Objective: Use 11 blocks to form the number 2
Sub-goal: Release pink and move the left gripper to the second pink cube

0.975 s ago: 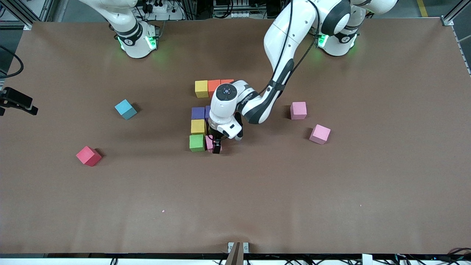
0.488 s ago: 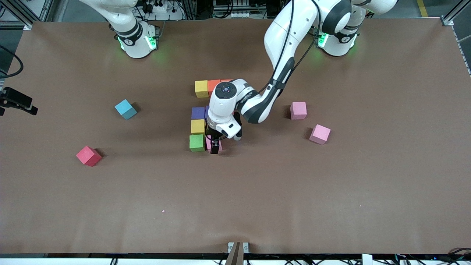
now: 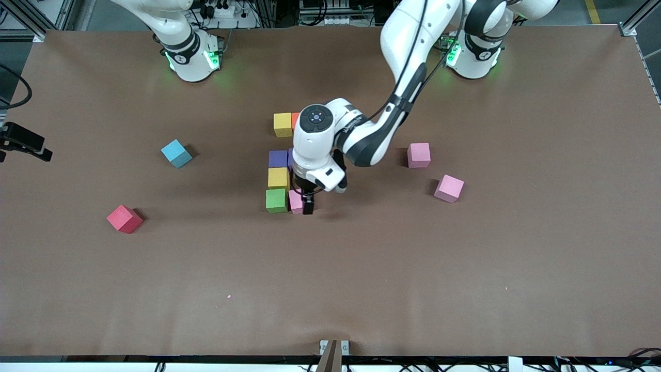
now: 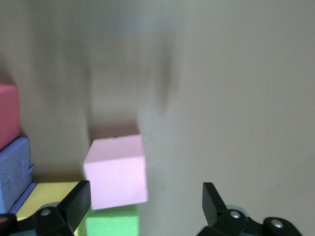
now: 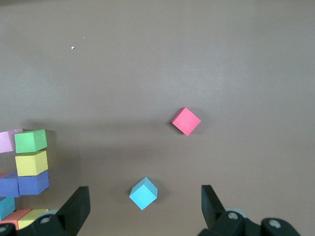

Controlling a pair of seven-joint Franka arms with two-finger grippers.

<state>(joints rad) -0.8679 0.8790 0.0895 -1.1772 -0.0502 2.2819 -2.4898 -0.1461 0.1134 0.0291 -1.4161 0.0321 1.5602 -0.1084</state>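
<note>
The partial number 2 lies mid-table: yellow (image 3: 282, 124), an orange block (image 3: 295, 119) half hidden by the arm, purple (image 3: 278, 158), yellow (image 3: 278, 177), green (image 3: 276, 200) and a pink block (image 3: 295, 201). My left gripper (image 3: 308, 199) hovers open just over that pink block (image 4: 117, 172), which rests on the table beside one finger (image 4: 74, 204), touching the green block (image 4: 112, 222). My right gripper (image 5: 142, 204) is open and holds nothing, high over a loose light blue block (image 5: 143, 193); it is at the left edge of the front view.
Loose blocks on the table: light blue (image 3: 176, 153) and red (image 3: 124, 219) toward the right arm's end, two pink ones (image 3: 419, 155) (image 3: 449, 188) toward the left arm's end. The left arm's forearm (image 3: 372, 139) hides part of the digit's rows.
The left gripper has shifted slightly toward the left arm's end, uncovering more of the pink block beside the green one. No block has moved, and the right arm's base is still.
</note>
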